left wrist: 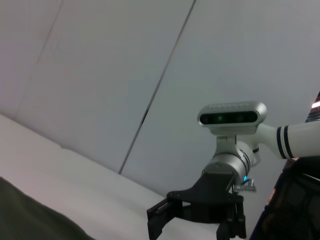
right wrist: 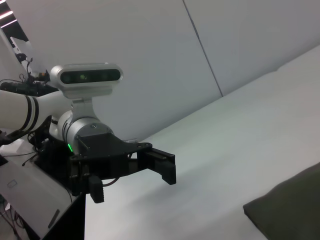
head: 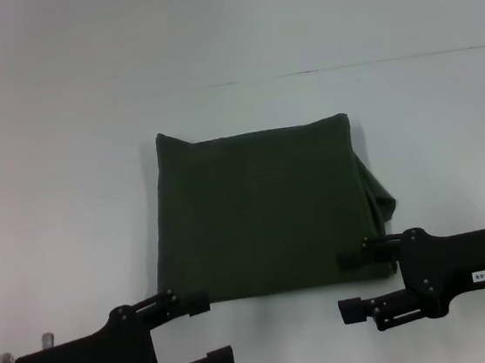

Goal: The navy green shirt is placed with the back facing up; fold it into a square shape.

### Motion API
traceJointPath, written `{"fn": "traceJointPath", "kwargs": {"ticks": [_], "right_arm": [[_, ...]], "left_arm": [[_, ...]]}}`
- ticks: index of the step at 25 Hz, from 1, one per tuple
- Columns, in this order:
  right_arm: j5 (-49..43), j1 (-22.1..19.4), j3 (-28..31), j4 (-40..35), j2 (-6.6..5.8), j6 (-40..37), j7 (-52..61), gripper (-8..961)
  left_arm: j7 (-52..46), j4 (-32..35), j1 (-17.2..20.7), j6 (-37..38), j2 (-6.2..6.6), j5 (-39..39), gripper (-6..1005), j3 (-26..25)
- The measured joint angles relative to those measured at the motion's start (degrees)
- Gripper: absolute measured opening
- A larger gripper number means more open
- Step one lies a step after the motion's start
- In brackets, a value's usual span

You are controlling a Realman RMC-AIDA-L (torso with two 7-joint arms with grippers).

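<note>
The navy green shirt [head: 259, 210] lies flat on the white table as a neat, roughly square fold, plain side up. A little loose cloth bulges at its right edge. My left gripper [head: 209, 330] hovers open just off the fold's near left corner, holding nothing. My right gripper [head: 351, 285] is open at the near right corner, with one finger over the cloth edge and nothing pinched. A corner of the shirt [left wrist: 25, 215] shows in the left wrist view, with the right gripper [left wrist: 195, 222] farther off. The right wrist view shows the shirt [right wrist: 290, 210] and the left gripper [right wrist: 162, 167].
The white table [head: 66, 166] spreads all round the fold. A thin dark seam [head: 300, 72] crosses it behind the shirt. Pale wall panels fill the background in both wrist views.
</note>
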Motion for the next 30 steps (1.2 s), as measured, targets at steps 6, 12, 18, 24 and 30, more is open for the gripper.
{"fn": "traceJointPath", "kwargs": {"ticks": [6,12,18,24,30], "right_arm": [[-0.5,-0.2,-0.1,0.0,-0.26,-0.3,0.2,916],[-0.5,-0.2,-0.1,0.0,-0.26,-0.3,0.2,916],[-0.5,-0.2,-0.1,0.0,-0.31,-0.4,0.2,916],[-0.5,0.0,0.2,0.0,-0.45,-0.4,0.2,916],[-0.5,0.3,0.4,0.0,-0.53,-0.4,0.3,916]], "left_arm": [[-0.9,0.3,-0.3,-0.4,0.10,1.9,888,0.2],[-2.1,0.3,-0.7,-0.9,0.09,2.3,887,0.6],[-2.3,0.3,-0.7,-1.2,0.09,2.4,886,0.4],[-2.3,0.3,-0.7,-1.2,0.08,2.2,886,0.4],[-2.3,0.2,-0.7,-1.2,0.08,2.2,886,0.3]]}}
